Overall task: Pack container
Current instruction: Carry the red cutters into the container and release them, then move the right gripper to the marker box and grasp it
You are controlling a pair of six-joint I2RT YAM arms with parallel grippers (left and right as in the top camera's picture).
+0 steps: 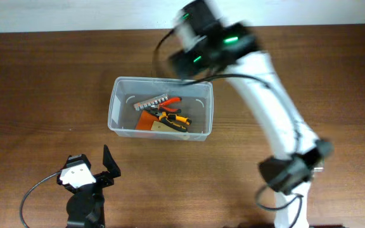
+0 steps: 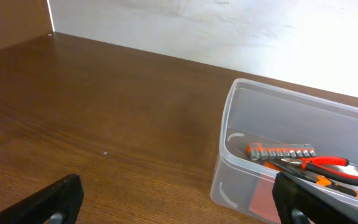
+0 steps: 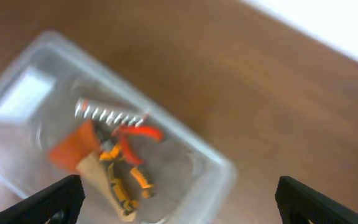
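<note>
Brown wood bench (image 1: 43,82) under a white wall carries the container (image 1: 113,107) near its middle. Inside it lie a bit strip (image 1: 149,102), red cutters (image 1: 172,100), orange pliers (image 1: 173,119) and an orange card (image 1: 146,120). The right hand (image 3: 182,202) hangs above the tub's far right corner, fingers spread wide and holding nothing. The left hand (image 2: 179,202) sits low near the bench's front left, well apart from the tub, also wide and empty. A further item partly shows outside the tub, by the right arm, so the packing is not yet finished. The chief risk is the right arm. It is blurred in the overhead and wrist views, and a low or hasty pass there could catch the thick rim with a finger and drag or tip the light tub, spilling the tools. A wide hand dropped into the tub could also knock the pliers against the wall or pinch two tools at once. A careless reach by the left hand could shove the near wall and slide the tub.
</note>
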